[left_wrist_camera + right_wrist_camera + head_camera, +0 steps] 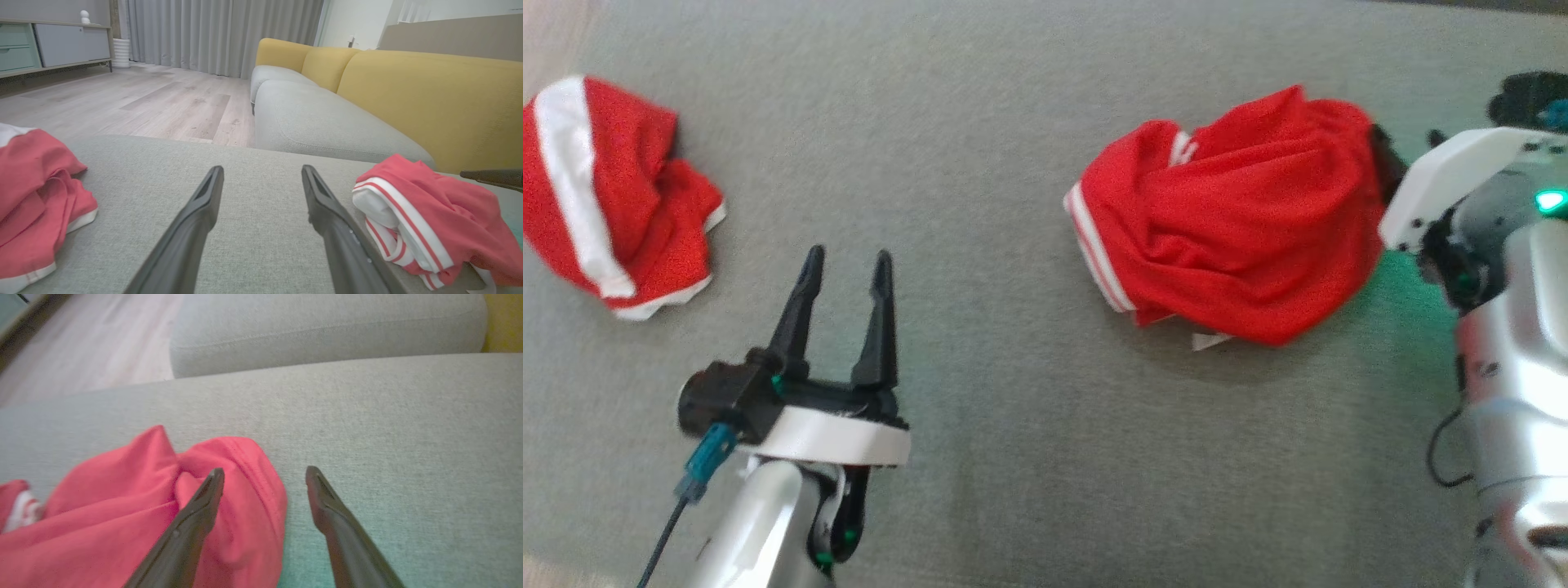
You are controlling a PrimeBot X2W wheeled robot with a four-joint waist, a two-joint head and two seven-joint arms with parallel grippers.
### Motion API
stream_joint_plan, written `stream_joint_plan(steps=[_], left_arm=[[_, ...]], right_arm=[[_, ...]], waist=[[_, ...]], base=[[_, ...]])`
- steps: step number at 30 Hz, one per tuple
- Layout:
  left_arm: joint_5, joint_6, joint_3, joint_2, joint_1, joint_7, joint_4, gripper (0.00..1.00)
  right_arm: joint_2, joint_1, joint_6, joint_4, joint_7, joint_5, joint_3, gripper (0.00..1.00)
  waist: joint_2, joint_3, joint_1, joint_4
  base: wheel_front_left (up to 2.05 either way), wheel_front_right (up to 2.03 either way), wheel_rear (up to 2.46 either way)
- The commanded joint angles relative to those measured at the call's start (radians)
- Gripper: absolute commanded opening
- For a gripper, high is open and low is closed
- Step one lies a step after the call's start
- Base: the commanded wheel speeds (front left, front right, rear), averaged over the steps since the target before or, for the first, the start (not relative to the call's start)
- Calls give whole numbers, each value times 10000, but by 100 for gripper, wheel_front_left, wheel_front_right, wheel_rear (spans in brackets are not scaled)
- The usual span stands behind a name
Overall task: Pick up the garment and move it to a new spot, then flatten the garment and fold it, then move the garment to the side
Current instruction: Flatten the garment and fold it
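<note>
- A crumpled red garment with a white-striped hem (1241, 220) lies centre-right on a grey upholstered seat (980, 122). Its long axis runs across the frame, striped hem leftward.
- The right gripper (265, 473), fingers spread, straddles its plain red edge.
- The left gripper (847, 257) is open and empty at lower left.
- The left wrist view takes in a yellow-backed sofa (429, 94).

my left gripper (847, 255) had long black fingers (800, 306), a white wrist band (833, 441), silver forearm (760, 514), teal plug (704, 461); my right wrist (1445, 184) glowed green.
</note>
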Motion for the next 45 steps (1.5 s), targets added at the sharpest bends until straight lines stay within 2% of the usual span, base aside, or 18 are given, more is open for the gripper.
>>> stream_joint_plan(steps=[1, 4, 7, 8, 9, 10, 14, 17, 26, 30, 34, 37, 41, 45], left_arm=[[127, -64, 289, 76, -465, -123, -232, 100], [168, -158, 232, -24, -692, -206, -70, 100], [216, -182, 237, -55, -781, -263, 37, 100], [229, -178, 247, -53, -785, -276, 60, 100], [238, -169, 263, -49, -779, -287, 79, 100], [246, -158, 280, -42, -763, -297, 99, 100], [231, -147, 344, 7, -618, -325, 205, 100], [195, -112, 424, 95, -402, -336, 286, 100], [62, 50, 491, 254, 330, -283, 292, 100], [30, 108, 477, 297, 454, -225, 140, 100], [14, 147, 419, 300, 521, -169, -10, 100], [9, 181, 403, 298, 542, -155, -59, 100], [-13, 197, 360, 295, 562, -148, -99, 100], [-53, 276, 432, 358, 634, -157, -146, 100]], right_arm=[[-43, -469, 77, -152, 0, -122, 140, 100], [-309, -750, 77, 615, 23, -452, 51, 100], [-280, -850, 77, 1313, 313, -252, 301, 100], [-271, -861, 77, 1498, 459, -136, 386, 83], [-269, -880, 77, 1609, 545, -11, 550, 20], [-278, -892, 77, 1656, 545, 146, 682, 0], [-395, -907, 77, 1282, 62, 700, 1108, 0], [-454, -1029, 77, 523, -232, 1188, 1604, 0], [-353, -1573, 77, -3519, 192, 3580, 3483, 0], [-1, -2047, 77, -4579, 417, 4140, 4292, 0], [495, -2800, 77, -4780, 126, 4810, 4787, 0], [628, -3264, 77, -4676, -258, 5353, 4867, 0], [669, -4412, 77, -4391, -1712, 6740, 5064, 0], [673, -5145, 77, -3630, -2805, 7149, 5077, 0]], waist=[[0, 522, -3, 551], [0, 686, -3, 760], [0, 681, -3, 802], [0, 646, -3, 782], [0, 600, -3, 747], [0, 531, -3, 701], [0, 115, -3, 443], [0, -299, -3, 156], [0, -1386, -3, -338], [0, -1518, -3, -263], [0, -1497, -3, -82], [0, -1479, -3, 1], [0, -1470, -3, 138], [0, -1459, -3, 6]], base=[[0, 0, 0], [0, 0, 0], [0, 0, 0], [0, 0, 0], [0, 0, 0], [0, 0, 0], [0, 0, 0], [0, 0, 0], [0, 0, 0], [0, 0, 0], [0, 0, 0], [0, 0, 0], [0, 0, 0], [0, 0, 0]])
